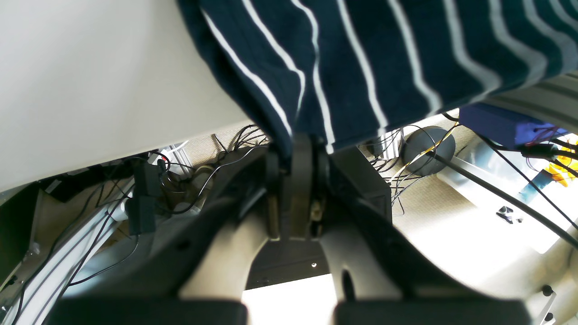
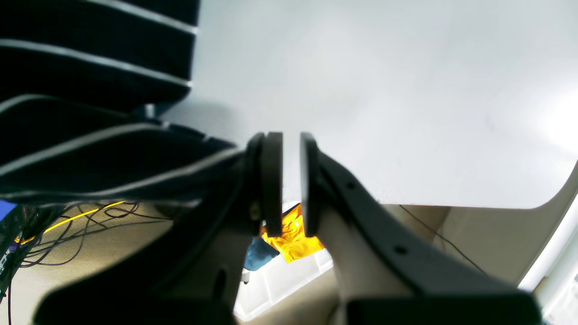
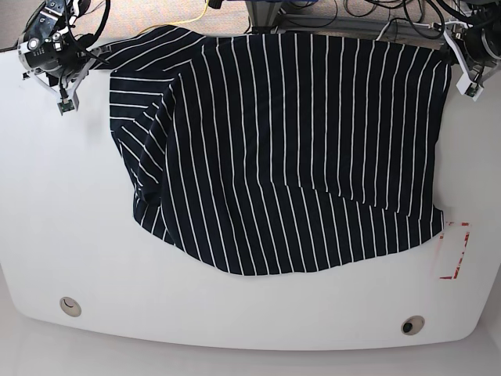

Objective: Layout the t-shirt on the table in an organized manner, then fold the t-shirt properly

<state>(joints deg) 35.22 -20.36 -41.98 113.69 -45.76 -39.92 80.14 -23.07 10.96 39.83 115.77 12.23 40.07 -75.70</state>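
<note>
Hiding its own top hem, the t-shirt (image 3: 290, 149) is pinched by the left hand (image 1: 301, 142); the right hand (image 2: 291, 176) is slightly parted.

My base cam hangs overhead, looking straight down on the whole table (image 3: 47, 235); my left wrist cam sits right behind my left gripper (image 1: 300, 149), super close, peering past the table edge to the floor; right wrist cam does likewise; all three catch the t-shirt (image 3: 297, 149).

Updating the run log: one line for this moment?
t-shirt spread on table | left gripper shut on hem | right gripper fingers parted, nothing between
</note>
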